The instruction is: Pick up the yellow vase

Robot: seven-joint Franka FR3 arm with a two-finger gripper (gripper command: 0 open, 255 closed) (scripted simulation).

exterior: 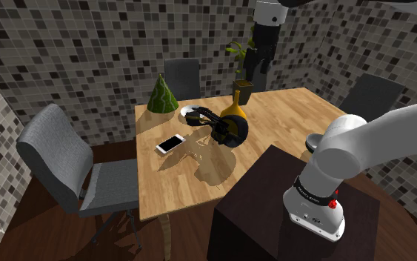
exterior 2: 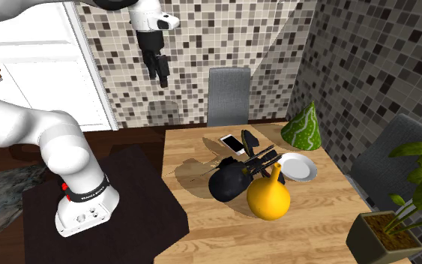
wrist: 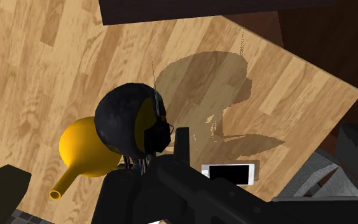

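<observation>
The yellow round-bellied, narrow-necked vase (exterior 2: 269, 198) stands upright on the light wooden table (exterior 2: 216, 232), at 4 o'clock from 1 round black pot (exterior 2: 228, 184) (second exterior view). The black gripper (exterior 2: 160, 73) hangs high above; its spread I cannot tell.

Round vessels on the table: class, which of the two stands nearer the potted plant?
The yellow vase, narrow-necked; the black vessel beside it sits farther from the potted plant, toward the phone.

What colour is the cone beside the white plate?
Green with pale markings; the cone shows best in the second exterior view.
</observation>
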